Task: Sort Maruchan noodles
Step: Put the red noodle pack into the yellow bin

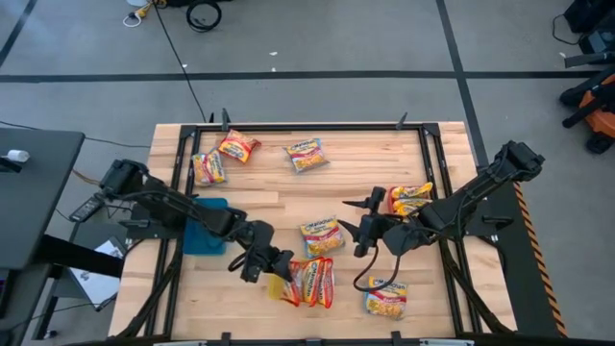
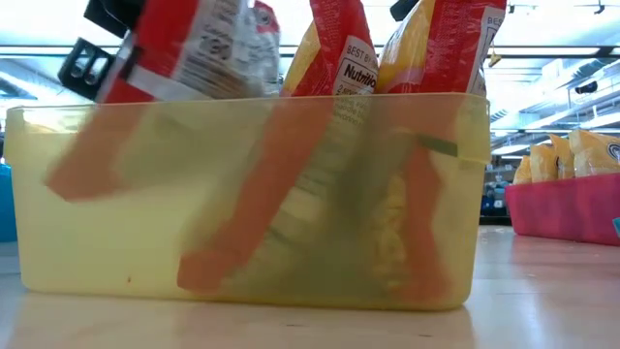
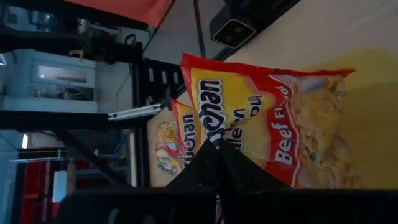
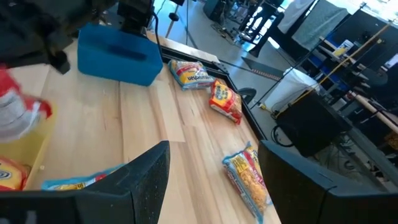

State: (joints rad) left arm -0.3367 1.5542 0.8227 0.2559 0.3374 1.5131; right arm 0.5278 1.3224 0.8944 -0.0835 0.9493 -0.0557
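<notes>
Left pincer (image 1: 258,266) closed tight, pinching a red beef packet (image 3: 273,124) at the yellow bin (image 2: 242,194), near counter (image 1: 356,163) front edge. Several red-orange packets (image 1: 314,281) standing tilted in that bin. Right pincer (image 1: 363,227) spread wide, empty, hovering mid-counter beside a blue-white packet (image 1: 321,236). Loose packets at far counter side (image 1: 306,155), another near front right (image 1: 386,297). Blue bin (image 4: 118,55) at left.
</notes>
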